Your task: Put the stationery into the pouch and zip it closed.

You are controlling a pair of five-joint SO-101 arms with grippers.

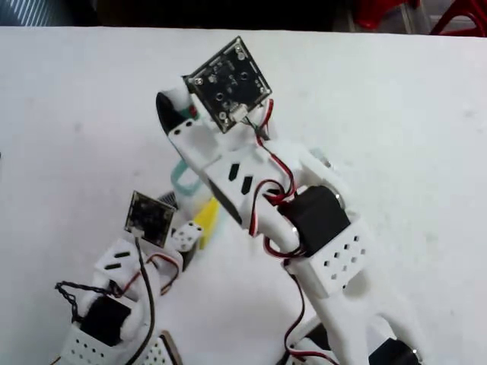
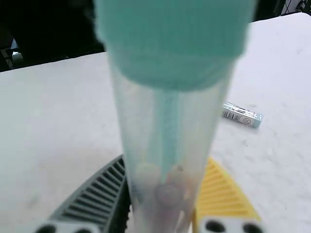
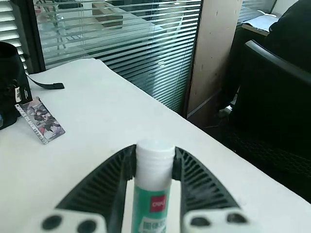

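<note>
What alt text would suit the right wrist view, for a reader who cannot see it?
The right end effector grips a glue stick with a white cap and green label between its two black fingers, above a white table. Farther off lies a dark object with a picture tag, and window blinds stand behind the table.

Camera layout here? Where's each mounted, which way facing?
High view: fixed above, looking down on the white table; both arms show.
Left wrist view: on left arm, facing along the left claw, shut on a clear teal-capped tube.
Right wrist view: on right arm, facing across the table toward window blinds; the right claw grips a glue stick.
Shared: high and left wrist views both show the left claw's yellow finger.
</note>
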